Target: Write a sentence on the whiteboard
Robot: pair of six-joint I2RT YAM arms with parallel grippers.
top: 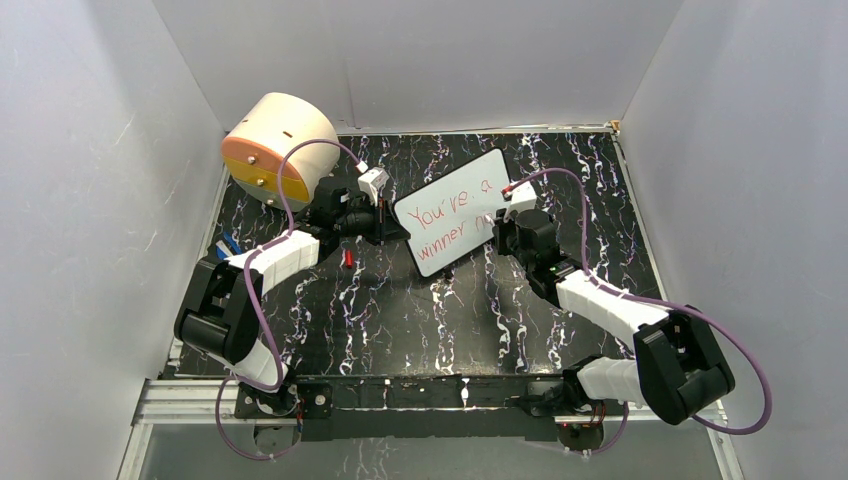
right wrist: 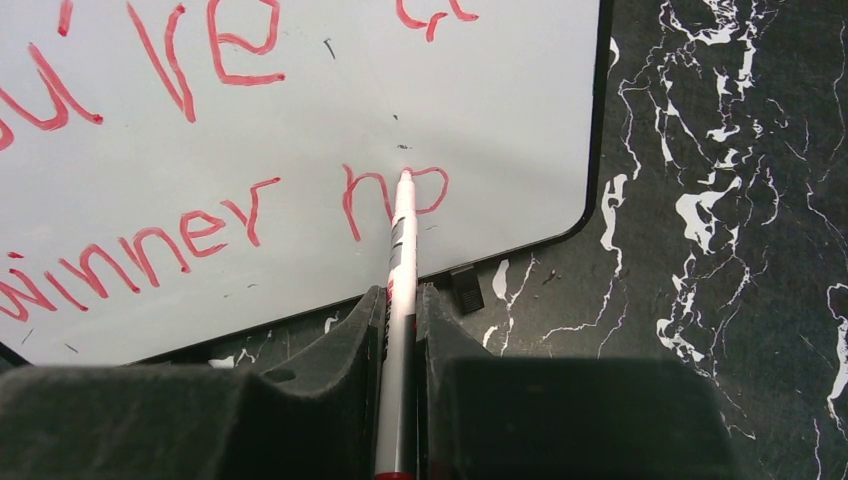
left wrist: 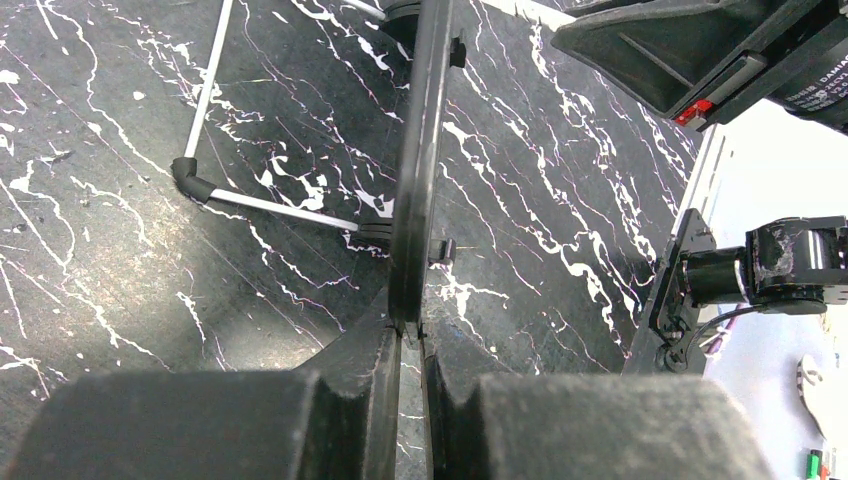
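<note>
The whiteboard (top: 443, 263) stands tilted at the middle of the black marbled table. The sentence (top: 447, 213) is in red and reads "You're a winner no" in two slanted lines. My left gripper (top: 396, 229) is shut on the board's left edge, and the left wrist view shows the board edge-on (left wrist: 415, 170) between my left gripper's (left wrist: 410, 325) jaws. My right gripper (right wrist: 398, 295) is shut on a white marker (right wrist: 400, 250). The marker's tip touches the whiteboard (right wrist: 300, 130) at the last letters (right wrist: 390, 195). The right gripper also shows in the top view (top: 500, 230).
A beige drum (top: 278, 145) with an orange and yellow face lies at the back left. A small red cap (top: 347, 258) lies on the table below the left gripper. A blue item (top: 230, 243) sits by the left wall. White walls enclose three sides.
</note>
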